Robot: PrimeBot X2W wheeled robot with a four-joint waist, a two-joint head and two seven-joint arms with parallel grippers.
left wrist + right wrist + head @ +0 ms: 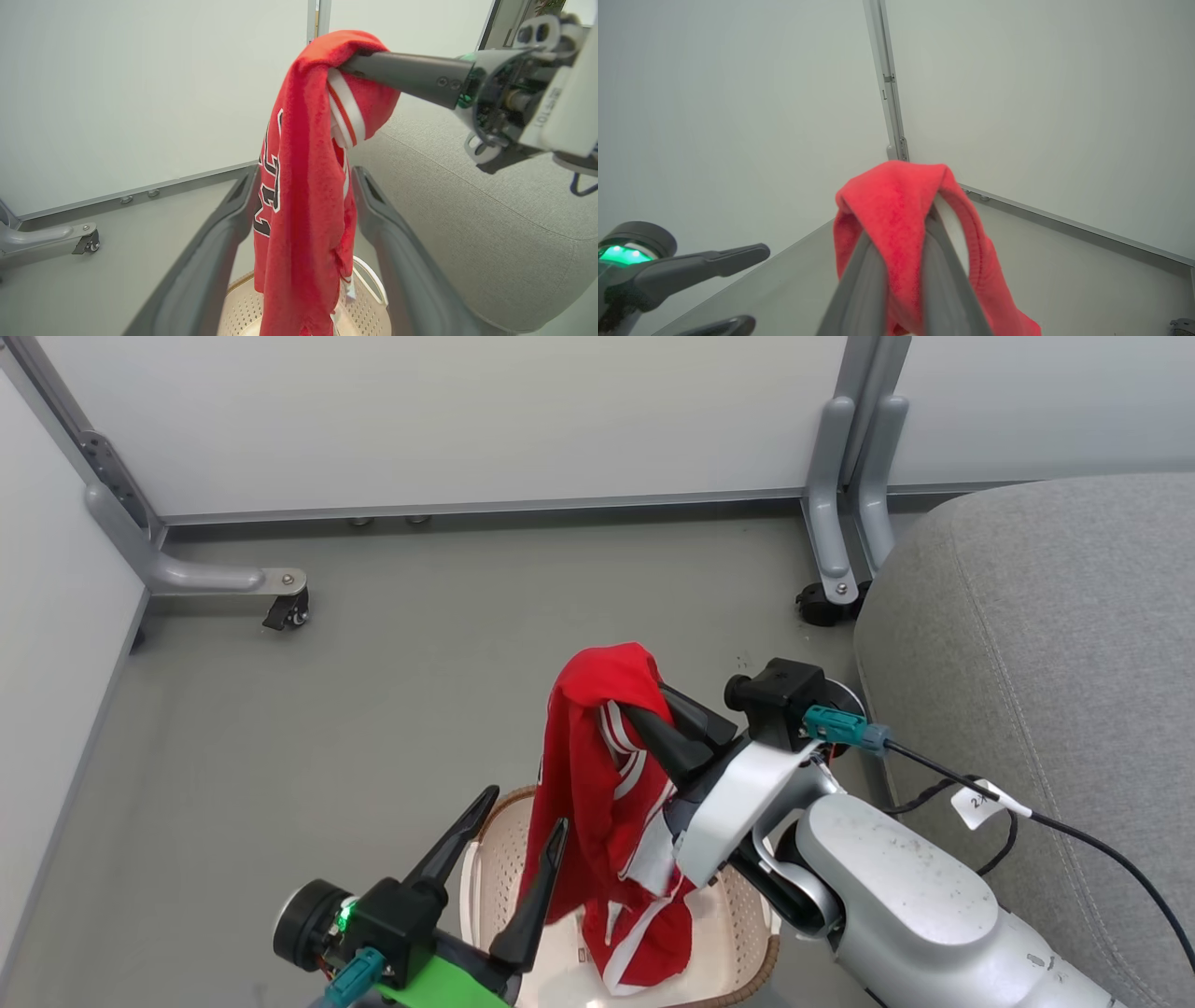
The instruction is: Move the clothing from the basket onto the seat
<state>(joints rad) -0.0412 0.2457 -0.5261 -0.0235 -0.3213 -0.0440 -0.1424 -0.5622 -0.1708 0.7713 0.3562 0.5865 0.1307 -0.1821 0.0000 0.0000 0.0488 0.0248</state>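
One red piece of clothing (588, 775) with white stripes and black lettering hangs over the basket (481, 887), its lower end reaching the basket floor. My right gripper (646, 707) is shut on the garment's top fold, and its fingers (864, 280) run up under the cloth (887, 196). My left gripper (525, 814) stands open lower down, and the hanging garment (299, 210) drops between its two fingers (219, 233) without being pinched. The grey seat (1046, 663) lies to the right, beside the basket (373, 303).
White partition panels close the back and left, standing on grey feet with castors (285, 609) (826, 602). A black cable with a white tag (978, 800) runs from my right wrist across the seat edge. Grey floor (420, 663) lies ahead.
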